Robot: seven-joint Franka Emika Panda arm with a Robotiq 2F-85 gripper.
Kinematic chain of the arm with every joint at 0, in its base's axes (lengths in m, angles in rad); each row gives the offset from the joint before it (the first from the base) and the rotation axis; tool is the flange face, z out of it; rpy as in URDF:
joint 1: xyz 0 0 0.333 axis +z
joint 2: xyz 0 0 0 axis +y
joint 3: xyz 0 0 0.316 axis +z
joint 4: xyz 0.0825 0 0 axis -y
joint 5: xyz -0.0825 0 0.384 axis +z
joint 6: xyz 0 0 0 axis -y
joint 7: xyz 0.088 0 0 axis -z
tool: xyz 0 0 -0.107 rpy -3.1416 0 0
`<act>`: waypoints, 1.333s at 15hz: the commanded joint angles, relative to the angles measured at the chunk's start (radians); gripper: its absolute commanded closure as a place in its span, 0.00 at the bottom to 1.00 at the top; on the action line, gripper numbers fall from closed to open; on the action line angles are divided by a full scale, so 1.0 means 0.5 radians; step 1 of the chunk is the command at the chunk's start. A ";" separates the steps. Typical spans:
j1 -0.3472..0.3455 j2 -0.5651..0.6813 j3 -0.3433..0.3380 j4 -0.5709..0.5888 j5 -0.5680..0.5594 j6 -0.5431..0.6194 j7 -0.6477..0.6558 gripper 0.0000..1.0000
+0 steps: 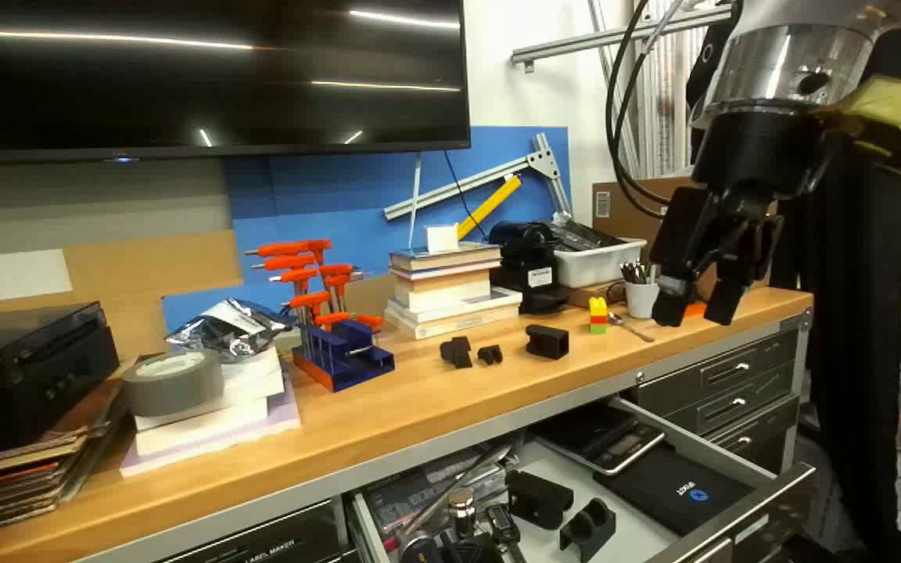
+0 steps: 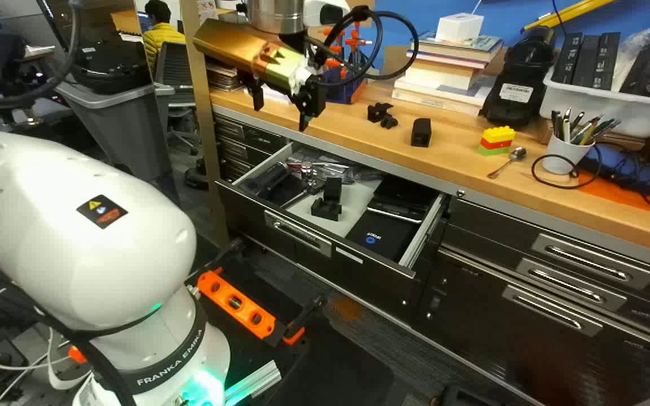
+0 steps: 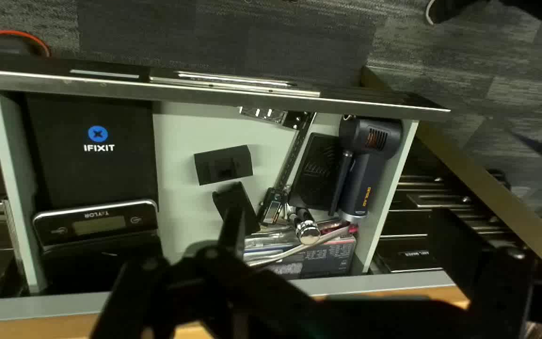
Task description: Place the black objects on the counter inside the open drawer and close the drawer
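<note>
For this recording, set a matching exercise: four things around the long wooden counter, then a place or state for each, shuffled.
1. Black two-fingered tool
2. Cluttered dark-grey metal drawer
3. Small white box
4. Silver metal spoon

A. on a tall stack of books
B. beside yellow, red and green toy bricks
C. jaws apart
D. pulled open

Pairs: 1-C; 2-D; 3-A; 4-B.
</note>
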 commanded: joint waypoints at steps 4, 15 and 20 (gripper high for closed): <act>-0.018 0.023 0.016 -0.017 0.014 -0.018 -0.011 0.00; -0.026 0.533 0.080 0.176 -0.094 0.607 -0.061 0.00; -0.025 1.100 0.069 0.460 -0.276 1.074 -0.206 0.00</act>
